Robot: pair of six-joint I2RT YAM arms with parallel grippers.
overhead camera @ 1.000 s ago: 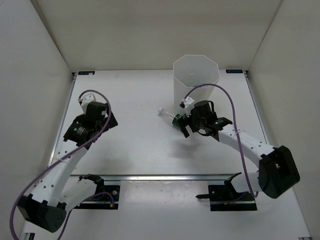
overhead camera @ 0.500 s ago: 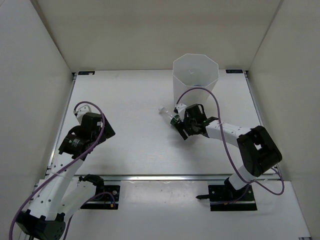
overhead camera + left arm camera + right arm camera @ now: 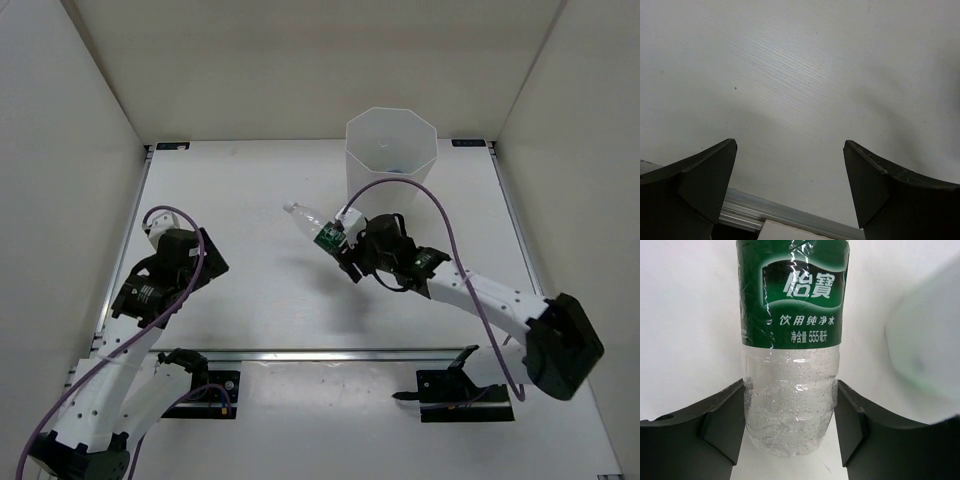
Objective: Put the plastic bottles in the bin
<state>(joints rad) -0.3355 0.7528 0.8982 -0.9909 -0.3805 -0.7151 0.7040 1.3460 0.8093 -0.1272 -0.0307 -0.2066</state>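
The left gripper gapes wide over the table. The right gripper is clamped on a bottle. The white bin stands just beyond it. The green-labelled clear bottle, pinched low on its body, juts ahead of the fingers.

The bottle is clear, thin plastic, glossy and crinkled, beaded inside with tiny droplets. Its green label is shiny film, wrinkled and catching white glints. The fingers of the right gripper pressing it are dark matt plastic with smooth faces; those of the left gripper look the same. The table is white and matt, with fine parallel grain lines. Along its 6 o'clock edge runs a rail of pale brushed metal. The bin, at 1 o'clock, is milky translucent plastic, smooth and faceted. The cables have a satin purple sheath.
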